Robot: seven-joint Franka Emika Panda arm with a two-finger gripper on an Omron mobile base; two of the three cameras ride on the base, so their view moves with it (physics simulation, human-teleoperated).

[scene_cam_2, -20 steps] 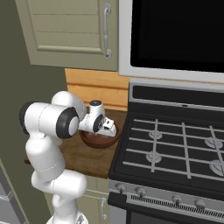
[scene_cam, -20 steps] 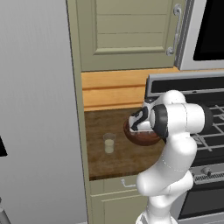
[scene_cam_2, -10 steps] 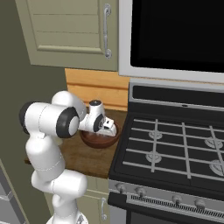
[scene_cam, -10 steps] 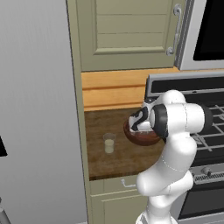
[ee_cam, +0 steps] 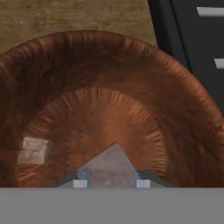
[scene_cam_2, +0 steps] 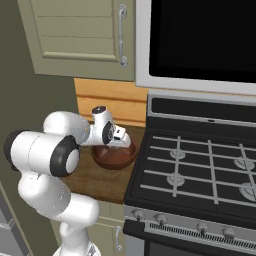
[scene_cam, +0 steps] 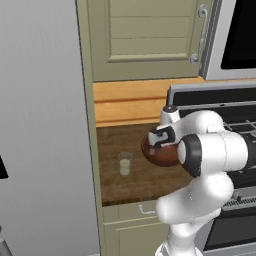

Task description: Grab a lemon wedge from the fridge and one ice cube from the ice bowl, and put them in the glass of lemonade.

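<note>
Fingertips (ee_cam: 80, 183) barely show at the bottom of the hand view, two small pale tips with a translucent grey ice cube (ee_cam: 109, 164) standing corner-up between them — they look closed on it, down inside the ice bowl (ee_cam: 131, 87). That bowl is round, reddish-brown, with fine streaks raying out from its floor, and a second pale, square cube (ee_cam: 33, 150) lies flat on the floor off to one side of the held one. From the base cameras the gripper (scene_cam_2: 121, 139) points down into the ice bowl (scene_cam_2: 114, 156), and the white wrist hides the fingers and both cubes; from the left, the arm's big elbow covers the bowl's (scene_cam: 159, 154) right edge. It sits on a dark wooden counter (scene_cam: 115, 185) toward the right edge, just beside the black stove (scene_cam_2: 200, 180), whose grates and front knobs show plainly from the right. Just to the left of the bowl stands the glass of lemonade (scene_cam: 124, 163) — small, clear, pale yellow inside — which the left base view gives and the arm blocks from the right. Behind runs a lighter wood backsplash (scene_cam: 130, 102); beige panelled cabinets (scene_cam: 150, 35) with a curved metal handle hang above. Left of the counter rises the flat grey side of the fridge (scene_cam: 45, 125).
</note>
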